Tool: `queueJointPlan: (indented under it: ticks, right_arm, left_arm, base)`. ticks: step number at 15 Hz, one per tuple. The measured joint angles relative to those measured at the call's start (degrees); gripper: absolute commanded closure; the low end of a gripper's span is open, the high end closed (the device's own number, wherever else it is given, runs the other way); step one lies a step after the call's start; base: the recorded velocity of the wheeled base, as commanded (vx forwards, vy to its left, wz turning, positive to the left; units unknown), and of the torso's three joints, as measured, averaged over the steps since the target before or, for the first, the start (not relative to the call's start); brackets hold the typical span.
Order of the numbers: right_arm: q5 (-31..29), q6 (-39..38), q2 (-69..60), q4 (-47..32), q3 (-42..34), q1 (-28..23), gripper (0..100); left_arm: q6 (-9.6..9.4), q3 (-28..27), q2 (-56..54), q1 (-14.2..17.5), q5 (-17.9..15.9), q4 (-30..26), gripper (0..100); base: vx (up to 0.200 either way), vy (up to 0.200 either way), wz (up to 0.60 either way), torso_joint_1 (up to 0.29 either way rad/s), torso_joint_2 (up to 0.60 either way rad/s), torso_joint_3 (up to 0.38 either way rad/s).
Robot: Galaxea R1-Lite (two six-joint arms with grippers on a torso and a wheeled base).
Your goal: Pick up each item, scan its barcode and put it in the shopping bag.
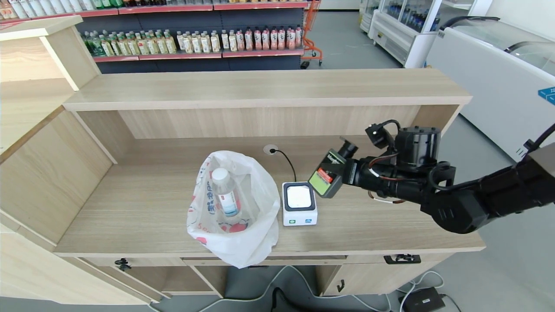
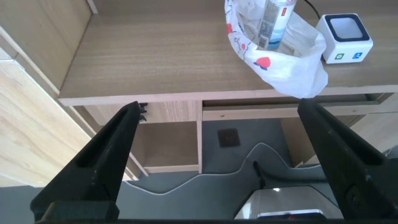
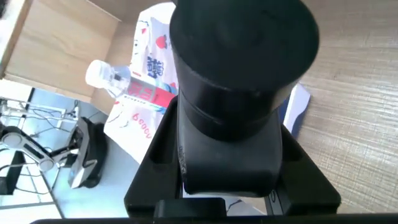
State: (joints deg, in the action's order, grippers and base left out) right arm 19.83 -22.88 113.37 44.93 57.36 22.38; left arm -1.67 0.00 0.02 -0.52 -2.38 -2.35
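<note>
My right gripper [image 1: 348, 173] is shut on a black container [image 1: 328, 174] with a round cap and a green and red label. It holds the container tilted in the air just right of the white barcode scanner [image 1: 299, 203]. The right wrist view shows the black container [image 3: 236, 93] end on, over the scanner [image 3: 300, 104]. A white shopping bag [image 1: 256, 203] stands open left of the scanner with a clear bottle [image 1: 225, 193] upright inside. My left gripper [image 2: 217, 162] hangs open in front of and above the counter edge, near the bag [image 2: 292, 59] and scanner [image 2: 346, 37].
The wooden counter [image 1: 151, 199] has a raised back ledge [image 1: 260, 89] and a side wall on the left. A black cable [image 1: 288, 162] runs from the scanner to a hole at the back. Drawers and open shelves [image 2: 168, 137] sit under the counter.
</note>
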Motion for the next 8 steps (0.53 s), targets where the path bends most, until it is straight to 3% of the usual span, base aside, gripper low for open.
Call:
queueJointPlan:
  ticks: [8]
  right_arm:
    - [-3.04, 1.58, 5.67, 1.01, 3.0, 3.55, 100]
  left_arm:
    - [0.01, 0.0, 0.0, -0.02, 0.0, -0.02, 0]
  base:
    - [0.0, 0.0, 0.0, 0.0, 0.0, 0.0]
